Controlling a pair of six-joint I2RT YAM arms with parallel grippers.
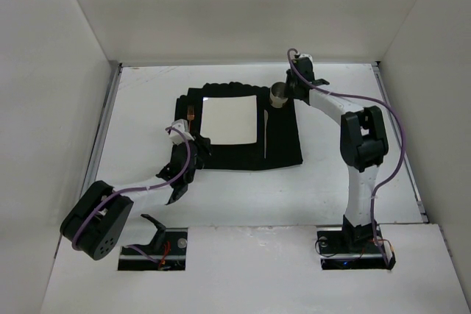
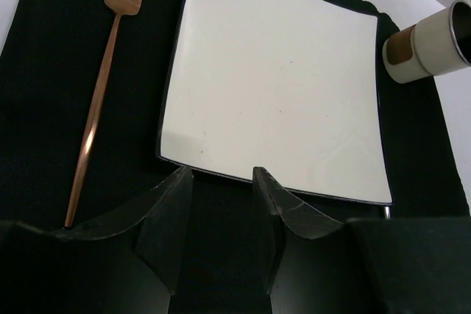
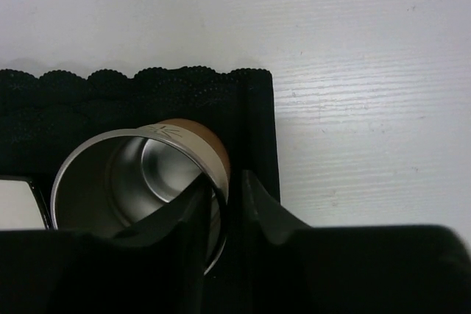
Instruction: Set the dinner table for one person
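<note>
The white dinner table [image 1: 140,108] carries a black cloth mat [image 1: 283,148]. On the mat lie a square white plate [image 1: 229,119], a copper fork [image 1: 190,115] to its left and a knife [image 1: 265,134] to its right. A steel cup [image 1: 279,95] stands at the mat's far right corner. My right gripper [image 3: 227,185] is shut on the cup [image 3: 125,174], with the rim between the jaws, one finger inside and one outside. My left gripper [image 2: 221,182] is open and empty, just short of the plate's [image 2: 272,79] near edge, with the fork [image 2: 99,101] to its left.
Thin metal rails [image 1: 103,119] run along the table's side edges, and white walls enclose the table. The mat's scalloped far edge [image 3: 147,79] lies just past the cup. Bare table [image 3: 368,108] lies right of the mat. The cup [image 2: 430,42] also shows in the left wrist view.
</note>
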